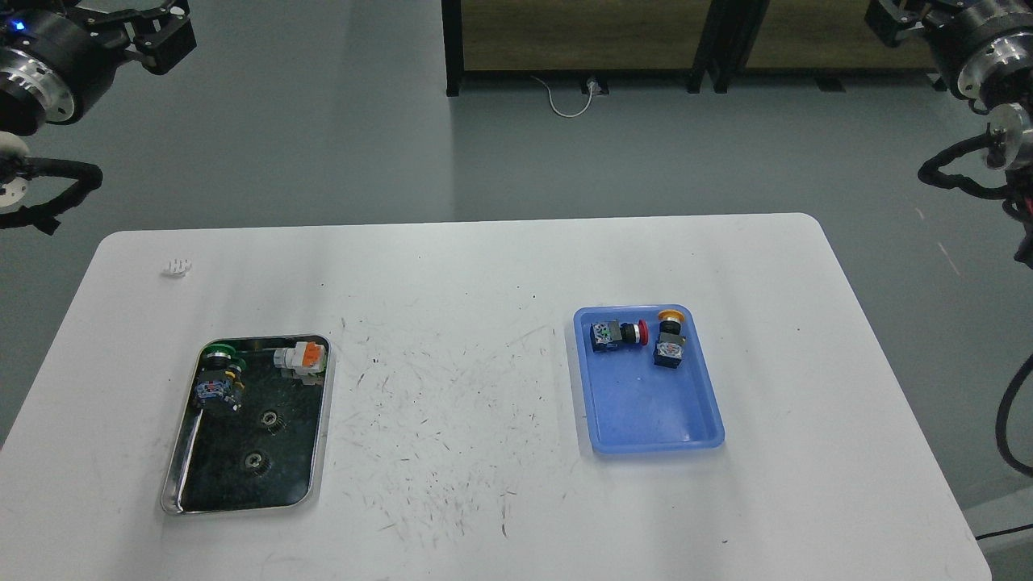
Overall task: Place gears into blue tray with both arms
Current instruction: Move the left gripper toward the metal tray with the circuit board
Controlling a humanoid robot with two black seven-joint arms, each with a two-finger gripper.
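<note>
Head view, looking down at the white table [484, 266]. Its surface is scuffed with dark scratches through the middle.

Both gears lie in the steel tray [173, 472] at my left, on its dark inside: one gear [273, 420] near the tray's middle, the other gear [257, 461] just below it, nearer me. They are apart from each other, not touching. They read small and dark against the dark floor of the tray; teeth are barely made out, only the pale centres stand clear.

Same tray, upper end: a green-capped switch [218, 375] at the left and an orange-and-white part [303, 359] at the right corner. Detail on both is blurred.

The blue tray [646, 411] sits well apart to the right. It holds a red-capped switch [620, 334] lying on its side and a yellow-capped switch [669, 339] just beside it, both at the far end. The near half is bare blue.

A small white piece [177, 267] lies near the table's far-left corner; I cannot tell what it is.

My left gripper [153, 28] is up at the top-left corner, well off the table, partly cut by the frame edge. Dark against dark, but its fingers are parted. My right gripper [896, 16] is at the top-right corner, mostly cut off; its state cannot be told. Neither is near any object.
</note>
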